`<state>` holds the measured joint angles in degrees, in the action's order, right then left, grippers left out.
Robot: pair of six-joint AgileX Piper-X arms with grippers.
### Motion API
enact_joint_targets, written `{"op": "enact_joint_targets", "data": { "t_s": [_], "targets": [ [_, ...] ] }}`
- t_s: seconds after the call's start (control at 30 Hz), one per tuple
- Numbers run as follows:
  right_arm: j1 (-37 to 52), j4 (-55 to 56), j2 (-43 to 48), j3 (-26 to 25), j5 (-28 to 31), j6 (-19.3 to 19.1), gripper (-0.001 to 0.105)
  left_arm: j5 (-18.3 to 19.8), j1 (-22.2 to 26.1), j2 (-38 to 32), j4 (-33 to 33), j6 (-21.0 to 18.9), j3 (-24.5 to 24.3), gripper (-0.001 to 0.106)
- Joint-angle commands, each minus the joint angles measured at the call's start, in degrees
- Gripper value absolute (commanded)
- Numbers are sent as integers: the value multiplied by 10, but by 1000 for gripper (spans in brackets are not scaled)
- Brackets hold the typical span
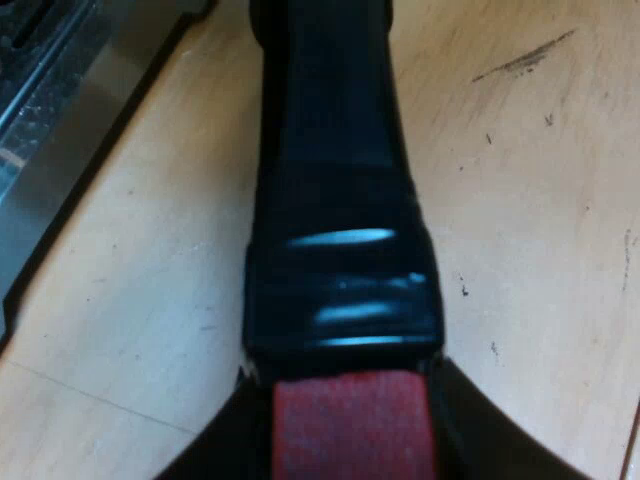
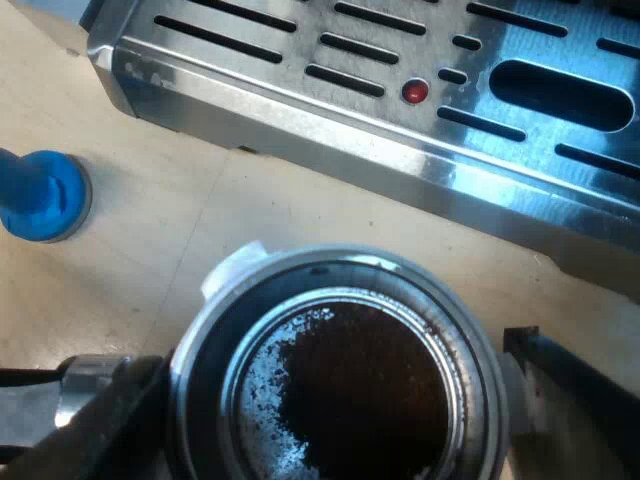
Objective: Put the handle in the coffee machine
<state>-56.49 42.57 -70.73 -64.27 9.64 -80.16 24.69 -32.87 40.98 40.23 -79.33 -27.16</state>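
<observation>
Holder (image 2: pixel 330 268) and tamper (image 2: pixel 40 195) beside machine (image 2: pixel 400 130)

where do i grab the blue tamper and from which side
By its blue top, from above. The blue tamper seems to stand upright on its base on the wooden table, top uppermost, with bare wood around it and the espresso machine's drip tray well apart, so nothing crowds a downward approach.

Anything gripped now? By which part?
The holder: left gripper clamps its handle at the red end. The right gripper straddles the metal basket; grip there can't be told.
</observation>
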Motion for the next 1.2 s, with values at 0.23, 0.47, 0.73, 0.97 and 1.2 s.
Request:
{"op": "enact_joint_targets", "data": {
  "t_s": [0.23,0.47,0.73,0.97,1.2],
  "targets": [
    [1,-13,11,-2,-32,-15,84,11,-3,0,23,8,0,0],
    [1,-36,33,-6,-8,-41,84,20,-3,0,32,8,0,0],
    [1,-38,96,-6,9,-58,84,21,39,-4,51,8,0,0],
    [0,-37,136,-6,9,-62,84,34,113,-40,63,23,0,0],
    [-95,-39,137,2,117,-84,84,60,190,-51,66,16,0,0]
  ]
}}
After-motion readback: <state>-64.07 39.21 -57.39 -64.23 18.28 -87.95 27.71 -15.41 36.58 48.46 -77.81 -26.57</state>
